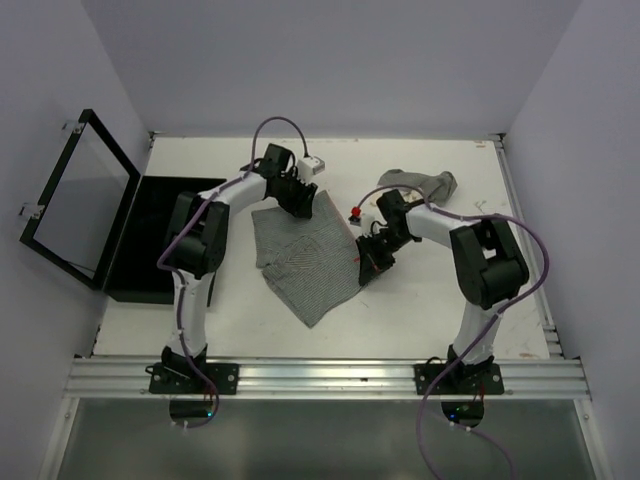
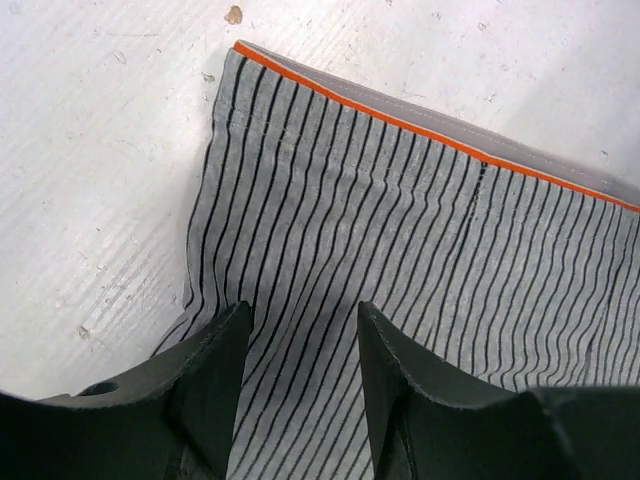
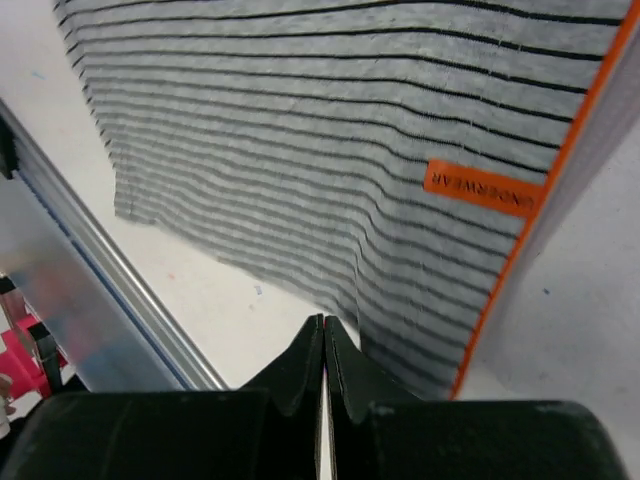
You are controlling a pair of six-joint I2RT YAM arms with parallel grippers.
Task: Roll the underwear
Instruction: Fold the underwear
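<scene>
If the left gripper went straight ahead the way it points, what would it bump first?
Probably the striped grey underwear, which lies spread right ahead of the open left gripper.

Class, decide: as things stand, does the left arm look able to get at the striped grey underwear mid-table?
Probably yes. The left pincer hangs open just above the striped underwear, near its orange-trimmed corner, nothing between them; the right pincer, shut, sits at its other side.
</scene>
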